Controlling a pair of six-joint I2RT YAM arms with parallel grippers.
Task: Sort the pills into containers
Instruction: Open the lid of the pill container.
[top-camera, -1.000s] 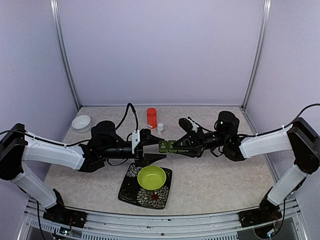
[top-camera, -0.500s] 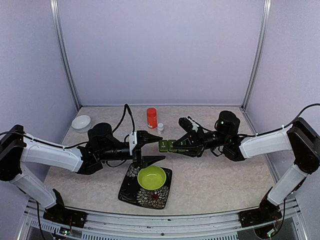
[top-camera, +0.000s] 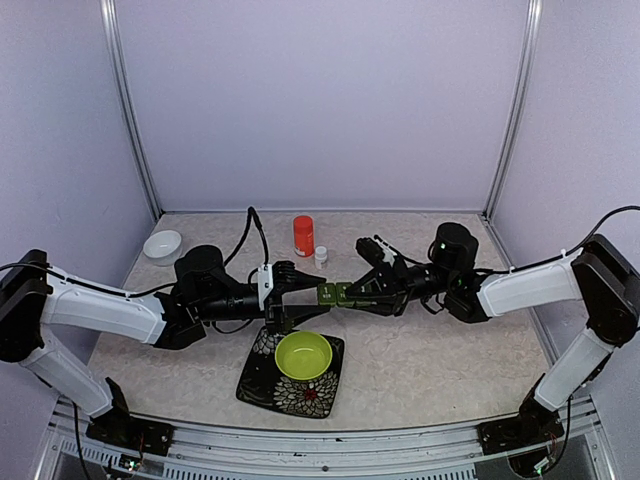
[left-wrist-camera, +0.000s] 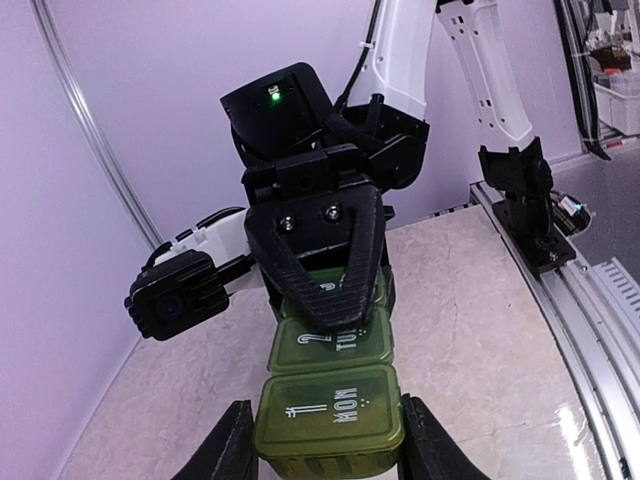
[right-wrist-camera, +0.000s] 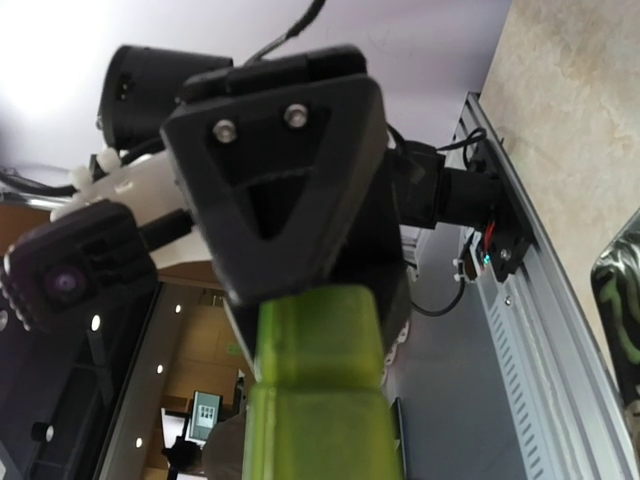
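One three-compartment pillbox sits gripped by left pincer and right pincer.

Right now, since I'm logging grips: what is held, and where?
The right gripper clamps the pillbox at the end opposite MON; the left gripper brackets the MON compartment, grip unclear.

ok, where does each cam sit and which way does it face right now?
Top: fixed above and behind the robot, looking down at the table; both arms show, meeting at the pillbox.
Left wrist: faces the right arm; own fingers flank the pillbox's MON end, right end effector clamps the far end.
Right wrist: looks along the pillbox at the left end effector; own fingers not visible.
Shared: all three see the pillbox; each wrist view sees the other end effector.
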